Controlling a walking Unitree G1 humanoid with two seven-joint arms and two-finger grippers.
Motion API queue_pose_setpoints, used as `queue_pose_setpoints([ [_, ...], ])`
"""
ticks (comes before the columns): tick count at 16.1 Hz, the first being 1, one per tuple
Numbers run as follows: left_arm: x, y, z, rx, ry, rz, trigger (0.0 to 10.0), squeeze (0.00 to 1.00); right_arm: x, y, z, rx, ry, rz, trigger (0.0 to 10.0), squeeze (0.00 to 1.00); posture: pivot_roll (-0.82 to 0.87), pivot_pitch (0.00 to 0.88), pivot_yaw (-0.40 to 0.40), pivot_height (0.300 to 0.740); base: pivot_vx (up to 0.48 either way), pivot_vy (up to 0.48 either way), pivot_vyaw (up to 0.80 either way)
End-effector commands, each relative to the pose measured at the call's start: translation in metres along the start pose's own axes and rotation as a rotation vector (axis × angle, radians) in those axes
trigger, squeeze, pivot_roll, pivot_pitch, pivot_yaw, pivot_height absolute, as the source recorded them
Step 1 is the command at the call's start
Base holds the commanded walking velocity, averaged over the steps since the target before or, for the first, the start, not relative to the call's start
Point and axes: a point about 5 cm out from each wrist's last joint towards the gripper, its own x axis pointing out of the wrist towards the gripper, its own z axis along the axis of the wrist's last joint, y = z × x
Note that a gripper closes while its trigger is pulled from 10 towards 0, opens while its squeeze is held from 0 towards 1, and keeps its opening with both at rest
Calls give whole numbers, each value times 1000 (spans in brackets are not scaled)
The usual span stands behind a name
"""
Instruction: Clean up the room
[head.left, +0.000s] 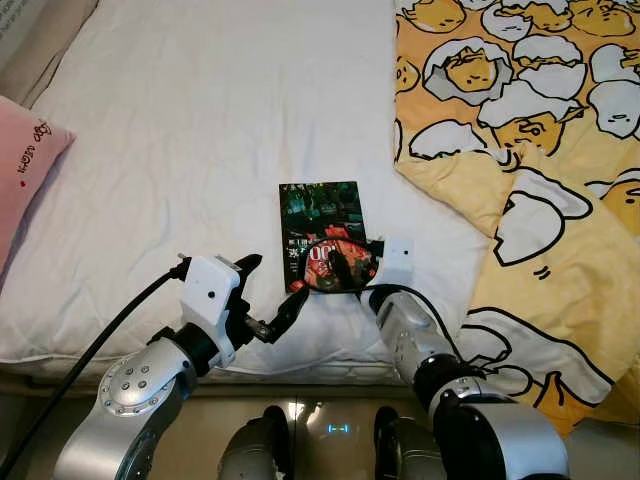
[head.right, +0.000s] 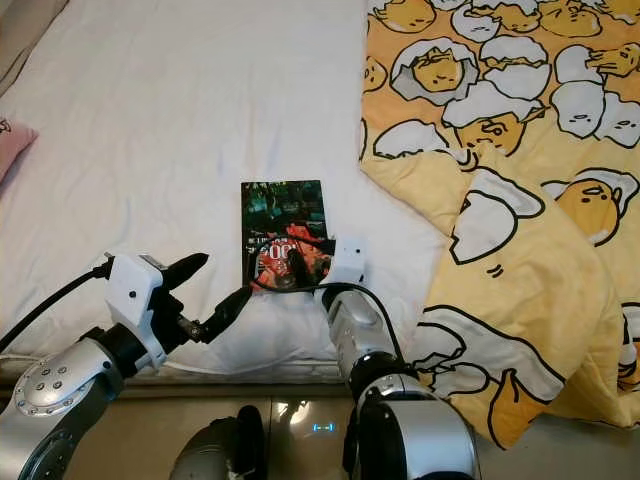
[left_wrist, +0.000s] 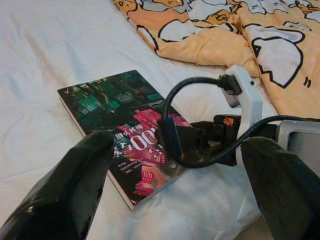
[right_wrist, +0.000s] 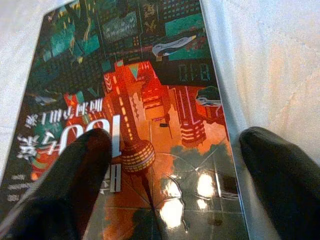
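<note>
A paperback book with a dark green and red cover lies flat on the white bedsheet, close to the bed's near edge. My right gripper hovers open over the book's near end. In the right wrist view one finger is above the cover and the other finger is past the book's side edge, above the sheet. My left gripper is open too, just off the book's near left corner, pointing at it. The left wrist view shows the book and the right gripper with its black cable.
A yellow duvet printed with egg characters covers the right side of the bed, its edge near the book. A pink pillow lies at the far left. Glossy floor tiles show below the bed's front edge.
</note>
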Motion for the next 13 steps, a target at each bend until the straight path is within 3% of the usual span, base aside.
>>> queue_pose_setpoints([
  [1, -4, 1, 2, 8, 4, 9, 10000, 0, -3, 20, -31, 70, 135, 54, 0, 0, 159, 284, 65, 740, 0, 0, 0],
  [5, -2, 2, 0, 13, 10, 8, 10000, 0, -2, 26, -32, 101, 154, 66, 0, 0, 162, 270, 58, 740, 0, 0, 0],
  [7, -1, 4, 1, 23, 8, 12, 10000, 0, -2, 28, -35, 184, 176, 64, 0, 0, 165, 263, 55, 740, 0, 0, 0],
  [13, 5, 1, -1, 13, 6, 5, 10000, 0, -1, 29, -33, 178, 176, 85, 0, 0, 138, 248, 45, 740, 0, 0, 0],
])
